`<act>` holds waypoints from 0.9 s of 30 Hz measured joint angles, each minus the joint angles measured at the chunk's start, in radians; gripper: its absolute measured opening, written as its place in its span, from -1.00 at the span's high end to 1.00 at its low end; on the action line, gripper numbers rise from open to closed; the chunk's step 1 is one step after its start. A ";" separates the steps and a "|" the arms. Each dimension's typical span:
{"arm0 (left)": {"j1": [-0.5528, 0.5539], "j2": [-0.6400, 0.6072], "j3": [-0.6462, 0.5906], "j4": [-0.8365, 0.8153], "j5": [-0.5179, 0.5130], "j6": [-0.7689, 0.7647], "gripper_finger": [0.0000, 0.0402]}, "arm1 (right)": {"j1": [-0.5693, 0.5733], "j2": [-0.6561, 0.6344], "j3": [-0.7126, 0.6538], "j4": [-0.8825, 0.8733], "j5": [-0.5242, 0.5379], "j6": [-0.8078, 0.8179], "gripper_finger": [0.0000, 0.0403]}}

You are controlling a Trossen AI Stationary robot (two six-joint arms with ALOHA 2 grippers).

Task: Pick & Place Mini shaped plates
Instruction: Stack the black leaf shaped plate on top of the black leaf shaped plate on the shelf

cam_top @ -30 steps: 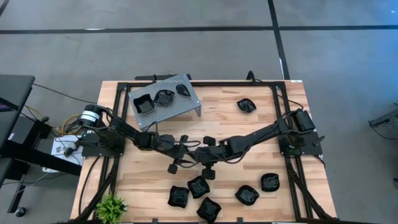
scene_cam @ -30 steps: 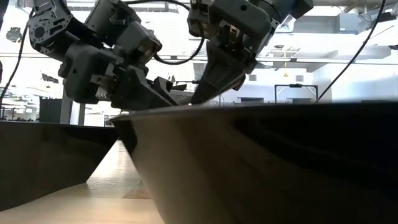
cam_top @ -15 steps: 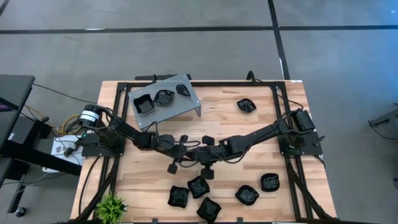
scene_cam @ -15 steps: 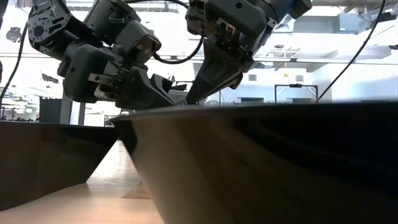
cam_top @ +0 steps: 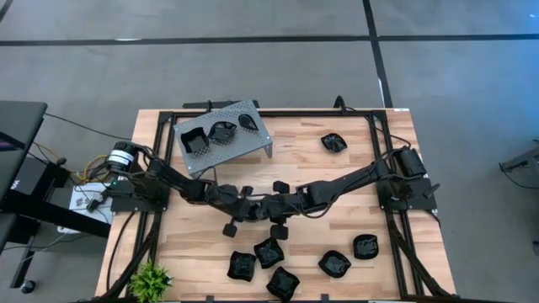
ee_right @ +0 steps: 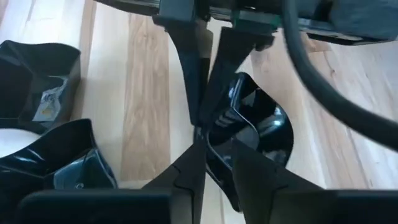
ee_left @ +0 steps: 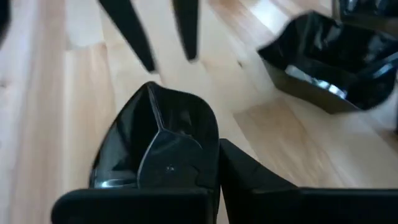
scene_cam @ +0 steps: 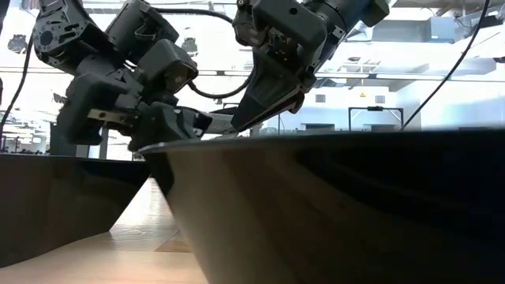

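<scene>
Both hands meet mid-bench over the pale wood planks. The left hand (cam_top: 250, 207) is clamped on the rim of a glossy black teardrop plate (ee_left: 160, 142), and the right hand (ee_right: 211, 163) is opening to let go of the same plate. More shiny black plates (cam_top: 274, 263) cluster nearby; three sit on the perforated grey metal tray (cam_top: 246, 145).

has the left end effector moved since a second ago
Yes. In the low view the left end effector, shut on a small glossy black dish, has shifted slightly downwards.
</scene>
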 joint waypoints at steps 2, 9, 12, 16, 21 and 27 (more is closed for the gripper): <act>-0.016 -0.005 0.000 -0.007 -0.001 0.000 0.96 | 0.000 0.000 0.000 0.000 0.000 0.000 0.61; -0.080 -0.214 0.000 -0.239 -0.016 0.007 0.96 | 0.001 0.000 0.000 -0.018 0.050 0.000 0.59; -0.110 -0.366 0.000 -0.496 -0.067 0.004 0.97 | 0.001 0.000 0.000 -0.042 0.087 0.000 0.59; -0.145 -0.586 0.000 -0.724 -0.174 0.004 0.96 | -0.001 0.000 0.000 -0.057 0.141 0.000 0.59; -0.142 -0.833 0.000 -0.799 -0.356 0.149 0.96 | -0.009 0.000 0.000 -0.054 0.157 0.000 0.59; -0.018 -0.991 0.029 -0.791 -0.660 0.371 0.97 | -0.023 0.000 0.000 -0.051 0.157 0.000 0.59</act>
